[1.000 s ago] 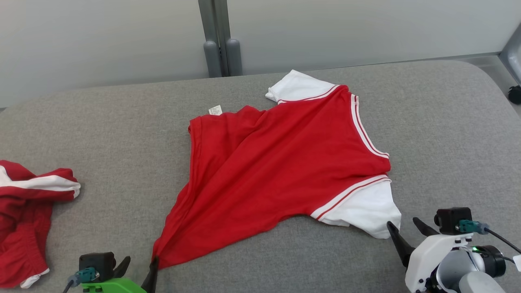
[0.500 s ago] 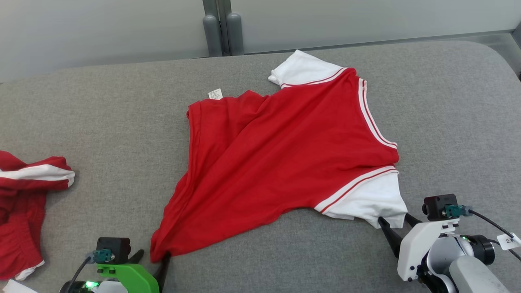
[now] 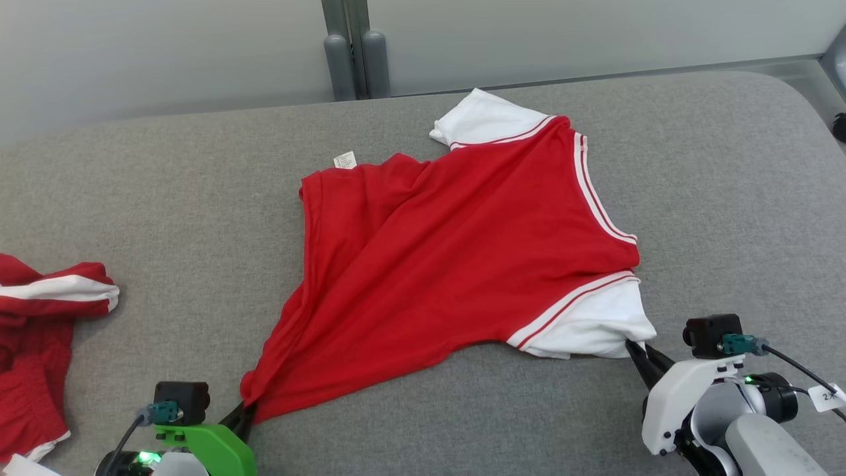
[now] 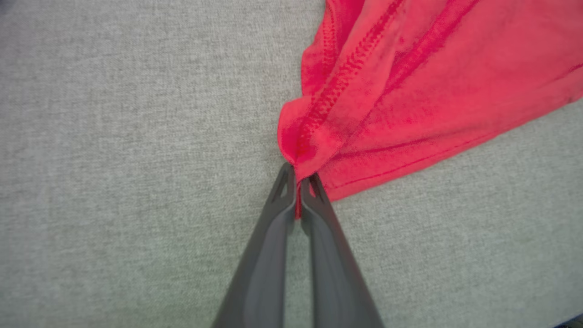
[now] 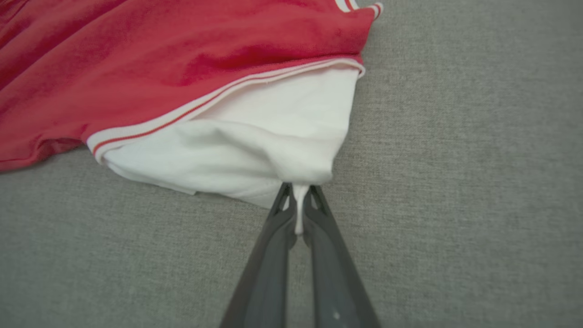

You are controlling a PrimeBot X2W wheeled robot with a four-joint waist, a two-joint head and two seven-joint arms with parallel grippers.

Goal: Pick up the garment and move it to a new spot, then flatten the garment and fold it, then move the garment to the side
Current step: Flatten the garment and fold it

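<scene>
On a broad grey padded surface, the red shirt lies spread in the middle, wrinkled, with a white label at its far edge. The left gripper is pinched on the shirt's near red corner. The right gripper is pinched on its near white sleeve. Another red-and-white garment sits bunched at the left edge. Behind runs a pale wall with a grey post.

Centre frame, a soft, matt red knit garment with white cloth sleeves lies on coarse-woven grey fabric padding. The left gripper has smooth, matt dark plastic fingers.
</scene>
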